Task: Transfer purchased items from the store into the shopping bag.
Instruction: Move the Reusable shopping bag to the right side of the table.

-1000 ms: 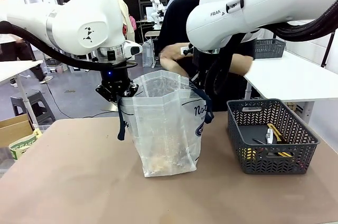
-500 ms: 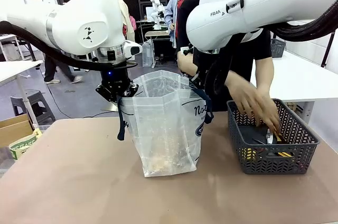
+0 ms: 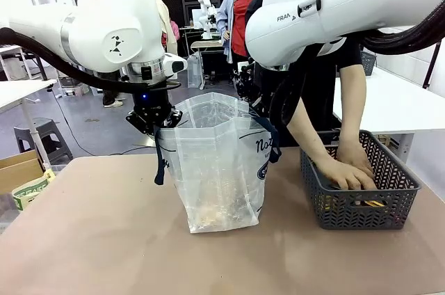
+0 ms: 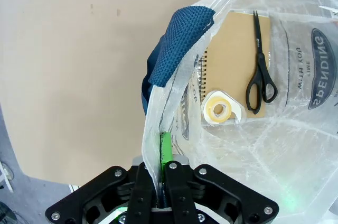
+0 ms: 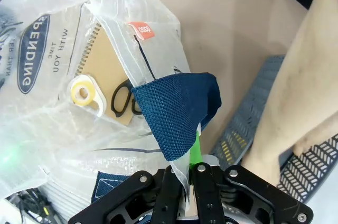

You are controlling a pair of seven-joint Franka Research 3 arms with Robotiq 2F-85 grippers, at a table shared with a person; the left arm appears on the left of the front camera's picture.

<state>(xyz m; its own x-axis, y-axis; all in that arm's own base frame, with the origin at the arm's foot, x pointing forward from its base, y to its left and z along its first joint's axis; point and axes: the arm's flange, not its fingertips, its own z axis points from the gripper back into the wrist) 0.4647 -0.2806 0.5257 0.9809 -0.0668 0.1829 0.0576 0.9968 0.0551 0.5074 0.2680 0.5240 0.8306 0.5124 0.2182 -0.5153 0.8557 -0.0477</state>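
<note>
Translucent whitish plastic shopping bag (image 3: 219, 170) w/ navy strap handles stands upright on tan table (image 3: 104, 239). Left gripper (image 4: 165, 152) & right gripper (image 5: 191, 155) each clamp its rim. Inside: tan spiral notebook (image 4: 232, 44), black scissors (image 4: 259, 57), tape roll (image 4: 224, 114). Person's hands (image 3: 348, 173) hide dark grey lattice basket (image 3: 389, 201) contents.

Bright even indoor light; soft shadows; plastic glare; wrist views distorted.

Shopping bag (image 3: 215, 170), basket (image 3: 361, 208) on table (image 3: 97, 239)
</note>
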